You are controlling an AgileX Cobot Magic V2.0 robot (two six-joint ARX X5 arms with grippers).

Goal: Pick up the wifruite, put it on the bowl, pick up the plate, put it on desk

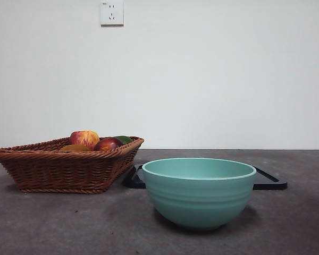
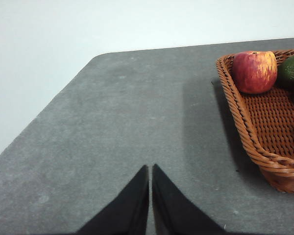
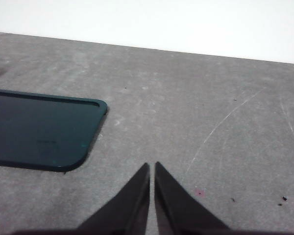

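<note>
1. Both arms wait above the tabletop (image 1: 53, 223). The left end effector (image 2: 150, 169) has its two black jaws pressed nearly tip to tip and carries nothing. The right end effector (image 3: 152, 166) looks the same: jaws together, nothing between them.

2. The fruit lies in a brown wicker basket (image 1: 64, 170) toward the left side of the tabletop. A red-and-yellow apple (image 1: 85, 139) sits highest, with a darker red fruit (image 1: 107, 143) and a green one (image 1: 124, 139) just beside it. Which of these the task means by "wifruite" I cannot tell.

3. The teal bowl (image 1: 199, 199) stands near the front edge, just beside the basket, and looks empty from this low angle.

4. The relation that matters: the basket lies ahead of the left end effector and off to one side of its line, with bare tabletop straight in front. The left arm seems the nearer one to the fruit.

5. The right end effector is near a corner of the glossy black tray (image 3: 39, 132), which lies flat behind the bowl. I judge this arm better placed for the tray.

6. The front view shows bowl, basket and tray together but neither arm. Only the left wrist view looks down into the basket.
</note>
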